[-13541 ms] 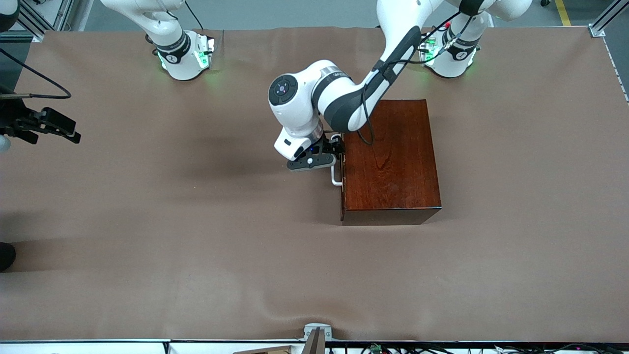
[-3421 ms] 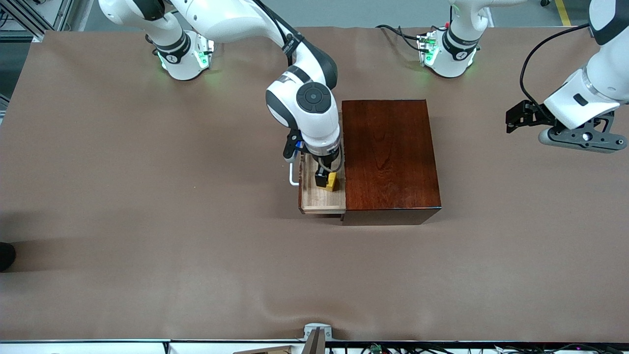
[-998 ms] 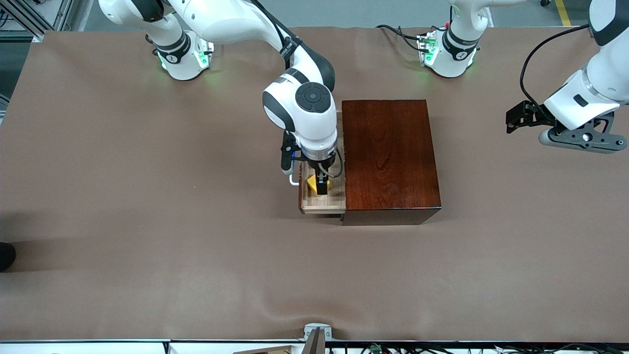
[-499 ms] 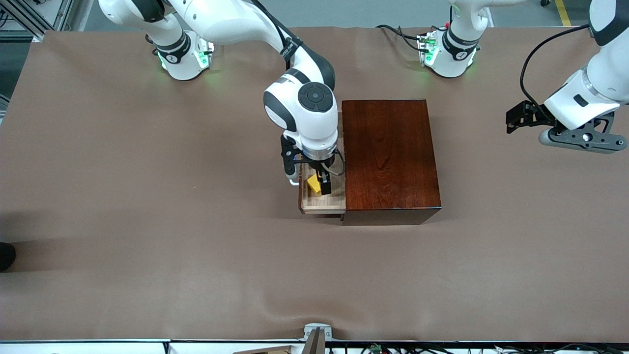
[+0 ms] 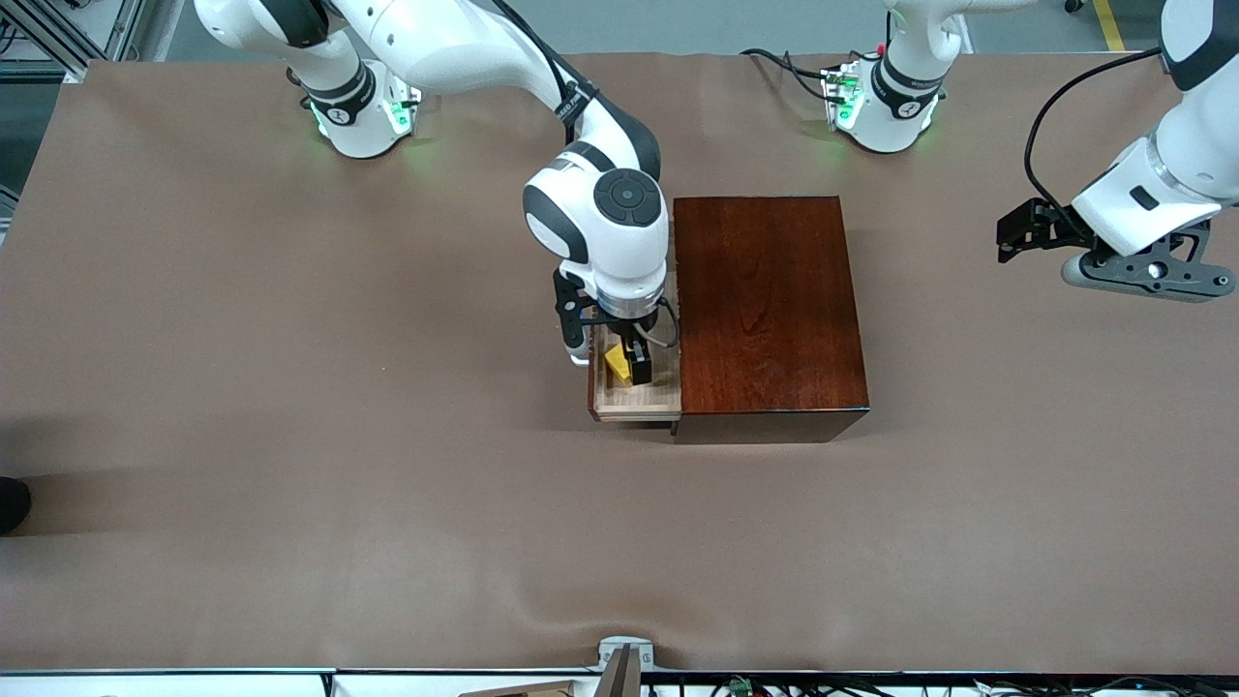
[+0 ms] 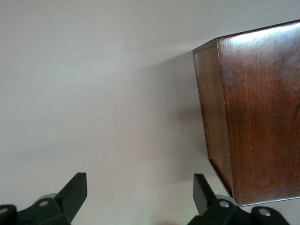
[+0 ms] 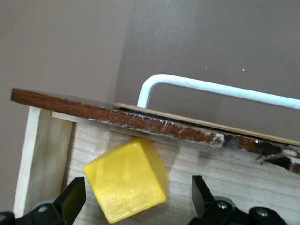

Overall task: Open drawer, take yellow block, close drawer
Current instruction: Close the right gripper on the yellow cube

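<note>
While the left arm waits off to its own end of the counter [image 5: 290,407], the right arm reaches down from its base into the open drawer [image 5: 634,399]. Counter is covered w/ a matte brown sheet, lightly rippled nr the front camera.

Drawer: shallow tray of pale, grainy light wood, slid out of a glossy dark red-brown wooden box [image 5: 770,310] toward the right arm's end of the counter. Its front panel is red-brown w/ a chipped, scuffed top edge, seen close in the right wrist view. A thin white U-shaped bar handle [image 7: 211,86] w/ a rounded bend is fixed to that panel.

Yellow block [image 7: 126,178]: small bright cube, smooth, slightly satin faces, softened corners. It sits tilted in the drawer, just beside the front panel; whether it touches the tray floor can't be told.

Right pincer [image 7: 136,201]: black angular fingers spread wide apart, hanging in the drawer. One fingertip [image 7: 70,199] is just beside the cube; the block lies between the fingers, nearer that one. No grip visible.

Left pincer [image 6: 136,197]: black fingers apart, nothing between them, over bare counter beside the box's corner. Box grain runs in fine straight streaks under a shiny finish.
</note>
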Robot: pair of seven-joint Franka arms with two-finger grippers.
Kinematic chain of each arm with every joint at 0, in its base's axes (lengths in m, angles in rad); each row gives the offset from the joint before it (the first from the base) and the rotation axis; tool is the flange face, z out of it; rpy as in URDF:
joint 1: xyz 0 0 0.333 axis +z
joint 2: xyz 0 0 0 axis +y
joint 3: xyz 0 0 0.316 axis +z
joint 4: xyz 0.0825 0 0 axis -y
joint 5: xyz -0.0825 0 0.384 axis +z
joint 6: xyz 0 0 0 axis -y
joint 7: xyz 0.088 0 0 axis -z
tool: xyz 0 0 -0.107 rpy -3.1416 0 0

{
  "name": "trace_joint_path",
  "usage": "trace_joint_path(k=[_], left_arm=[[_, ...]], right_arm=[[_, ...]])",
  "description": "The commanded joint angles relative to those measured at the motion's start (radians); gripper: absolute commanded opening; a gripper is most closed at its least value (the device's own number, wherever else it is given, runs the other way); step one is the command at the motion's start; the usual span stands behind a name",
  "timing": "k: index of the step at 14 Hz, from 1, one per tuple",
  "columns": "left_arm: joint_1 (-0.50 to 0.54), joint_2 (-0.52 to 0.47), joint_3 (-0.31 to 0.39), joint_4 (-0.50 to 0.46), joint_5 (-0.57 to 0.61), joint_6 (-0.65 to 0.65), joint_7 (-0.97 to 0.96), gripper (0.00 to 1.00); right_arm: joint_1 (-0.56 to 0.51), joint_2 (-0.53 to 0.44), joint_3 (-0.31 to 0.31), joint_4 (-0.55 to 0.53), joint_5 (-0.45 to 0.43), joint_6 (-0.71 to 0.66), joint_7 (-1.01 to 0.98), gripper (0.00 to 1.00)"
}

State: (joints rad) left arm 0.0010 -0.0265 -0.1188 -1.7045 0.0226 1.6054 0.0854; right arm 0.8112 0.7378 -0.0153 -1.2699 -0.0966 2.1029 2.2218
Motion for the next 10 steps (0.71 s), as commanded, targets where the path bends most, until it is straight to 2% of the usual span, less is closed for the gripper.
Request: trace_joint_path(k=[1, 3, 4, 6, 7, 9, 10], left_arm=[[0.007, -0.012, -0.002, -0.001, -0.015, -0.012, 0.005, 1.0], [0.007, -0.01, -0.002, -0.001, -0.015, -0.012, 0.005, 1.0], [0.007, -0.01, -0.002, -0.001, -0.015, -0.012, 0.005, 1.0], [0.007, -0.01, -0.002, -0.001, -0.015, -0.012, 0.005, 1.0], [0.007, -0.009, -0.002, -0.003, -0.015, -0.012, 0.005, 1.0], [0.008, -0.009, -0.002, -0.003, -0.015, -0.012, 0.005, 1.0], [0.008, -0.009, -0.002, -0.003, -0.015, -0.012, 0.005, 1.0]], right_arm=[[0.003, 0.005, 0.003, 0.003, -0.02, -0.001, -0.004, 1.0], [0.005, 0.008, 0.003, 0.003, -0.018, -0.001, -0.001, 1.0], [0.005, 0.008, 0.003, 0.003, -0.018, -0.001, -0.002, 0.88], [0.005, 0.005, 0.003, 0.003, -0.018, -0.003, -0.002, 0.48], [0.005, 0.003, 0.003, 0.004, -0.018, -0.004, -0.002, 0.35], [0.0, -0.003, 0.005, 0.006, -0.014, -0.007, -0.007, 0.22], [-0.003, -0.008, 0.006, 0.009, -0.009, -0.014, -0.008, 0.2]])
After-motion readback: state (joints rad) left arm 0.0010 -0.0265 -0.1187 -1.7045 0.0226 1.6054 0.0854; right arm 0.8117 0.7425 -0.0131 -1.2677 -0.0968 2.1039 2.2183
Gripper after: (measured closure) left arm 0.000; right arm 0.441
